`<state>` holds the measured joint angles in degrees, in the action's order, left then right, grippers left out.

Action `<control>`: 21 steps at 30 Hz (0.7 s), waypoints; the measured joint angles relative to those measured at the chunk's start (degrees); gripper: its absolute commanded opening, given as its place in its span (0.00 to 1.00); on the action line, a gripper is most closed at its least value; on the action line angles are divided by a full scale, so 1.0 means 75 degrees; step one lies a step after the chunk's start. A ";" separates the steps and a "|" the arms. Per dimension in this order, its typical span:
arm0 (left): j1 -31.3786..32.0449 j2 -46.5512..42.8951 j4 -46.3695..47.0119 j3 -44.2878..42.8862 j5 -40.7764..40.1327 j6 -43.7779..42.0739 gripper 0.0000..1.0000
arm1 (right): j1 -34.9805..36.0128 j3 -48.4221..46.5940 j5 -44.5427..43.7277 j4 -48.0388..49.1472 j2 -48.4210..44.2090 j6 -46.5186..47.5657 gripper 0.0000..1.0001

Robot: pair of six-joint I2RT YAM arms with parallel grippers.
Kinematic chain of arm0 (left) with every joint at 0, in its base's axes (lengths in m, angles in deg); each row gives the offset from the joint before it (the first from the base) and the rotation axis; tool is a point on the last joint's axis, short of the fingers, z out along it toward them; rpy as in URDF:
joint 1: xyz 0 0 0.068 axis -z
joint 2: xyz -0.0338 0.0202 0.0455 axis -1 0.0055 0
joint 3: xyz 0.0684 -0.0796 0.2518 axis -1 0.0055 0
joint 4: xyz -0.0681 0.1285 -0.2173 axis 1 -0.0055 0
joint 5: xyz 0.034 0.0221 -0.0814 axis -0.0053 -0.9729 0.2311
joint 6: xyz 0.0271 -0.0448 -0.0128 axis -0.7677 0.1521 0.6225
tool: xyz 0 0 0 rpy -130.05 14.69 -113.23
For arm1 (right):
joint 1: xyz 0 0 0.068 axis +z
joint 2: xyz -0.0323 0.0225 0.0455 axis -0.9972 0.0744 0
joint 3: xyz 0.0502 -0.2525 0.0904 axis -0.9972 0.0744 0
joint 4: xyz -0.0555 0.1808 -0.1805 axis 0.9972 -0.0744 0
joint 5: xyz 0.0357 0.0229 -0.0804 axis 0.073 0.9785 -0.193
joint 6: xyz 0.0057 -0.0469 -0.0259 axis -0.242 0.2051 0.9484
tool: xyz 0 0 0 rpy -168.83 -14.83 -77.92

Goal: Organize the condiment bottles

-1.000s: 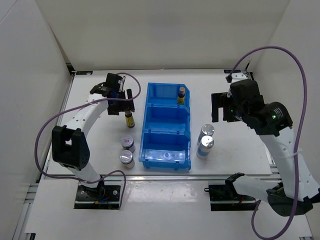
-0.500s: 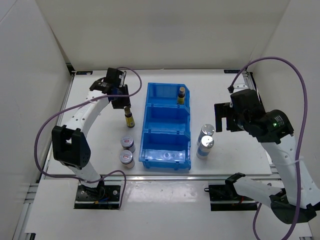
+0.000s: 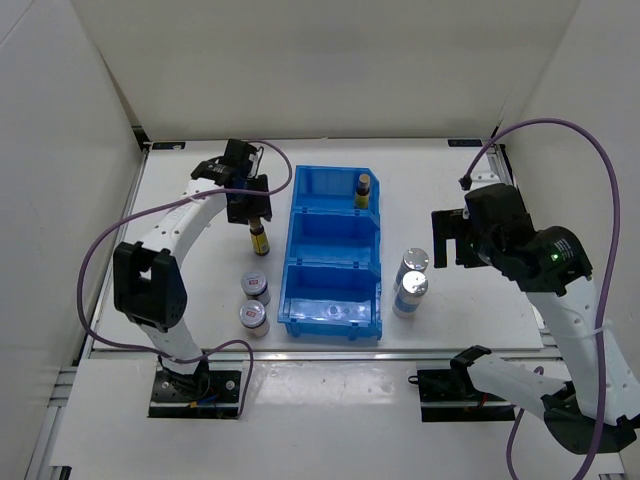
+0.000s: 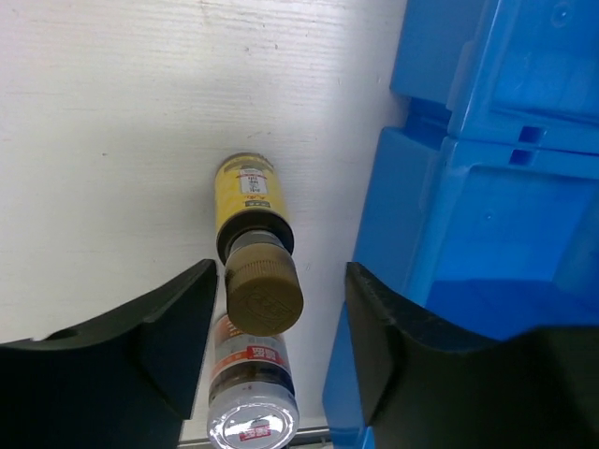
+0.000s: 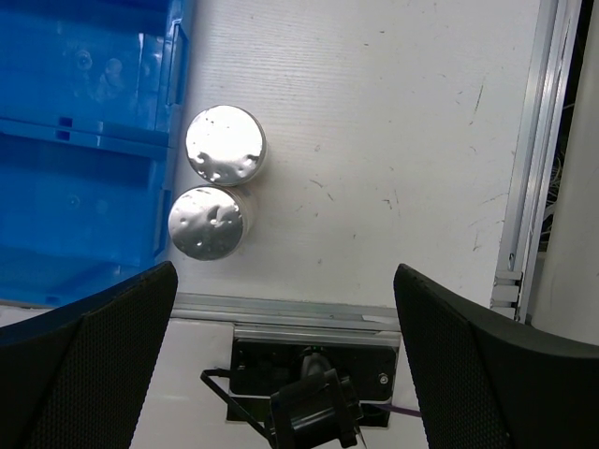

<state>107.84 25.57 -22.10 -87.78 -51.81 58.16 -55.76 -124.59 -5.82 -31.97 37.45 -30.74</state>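
Observation:
One slim amber bottle [image 3: 258, 239] stands on the table left of the blue bin [image 3: 300, 262]. In the left wrist view its dark cap [image 4: 265, 292] sits between my open fingers, close to the left one. My left gripper [image 3: 251, 207] is open above it, touching nothing. A second amber bottle [image 3: 363, 190] stands in the bin's far compartment. Two short jars [image 3: 256, 287] [image 3: 253, 316] stand near the bin's left front; one shows in the left wrist view [image 4: 251, 416]. Two silver-lidded cylinders [image 3: 414, 265] [image 5: 226, 143] [image 5: 208, 222] stand right of the bin. My right gripper [image 3: 447, 240] [image 5: 285, 281] is wide open and empty, beside them.
The bin's middle and near compartments [image 3: 330, 300] hold no bottles. The bin wall [image 4: 487, 224] is close on the right of my left fingers. A metal rail [image 5: 524, 159] runs along the table's right edge. White walls enclose the back and sides.
My left gripper has barely moved and still stands over the amber bottle. My right gripper has moved toward the near side, closer to the two cylinders.

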 measured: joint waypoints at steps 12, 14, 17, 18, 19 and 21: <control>0.0082 0.0294 -0.0519 -0.0527 -0.0361 -0.0026 0.11 | 0.0000 0.0093 0.0000 0.0000 -0.0058 -0.0009 0.99; 0.0099 0.0449 -0.0877 -0.1087 -0.0490 -0.0026 0.11 | 0.0000 0.0093 0.0003 0.0000 -0.0058 -0.0023 0.99; 0.0128 0.0752 -0.1454 -0.2480 -0.0673 -0.0041 0.11 | 0.0000 0.0102 0.0003 0.0000 -0.0058 -0.0026 0.99; 0.0137 0.0874 -0.1623 -0.3025 -0.0717 -0.0047 0.11 | 0.0000 0.0128 0.0003 0.0009 -0.0061 -0.0035 0.99; 0.0152 0.1003 -0.1731 -0.3652 -0.0758 -0.0052 0.11 | 0.0000 0.0169 0.0006 0.0006 -0.0067 -0.0047 0.99; 0.0201 0.1218 -0.1851 -0.4739 -0.0793 -0.0044 0.11 | 0.0000 0.0280 0.0017 0.0009 -0.0070 -0.0087 0.99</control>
<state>109.35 34.70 -35.98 -123.32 -57.75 57.83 -55.76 -122.49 -5.69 -31.90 36.92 -31.40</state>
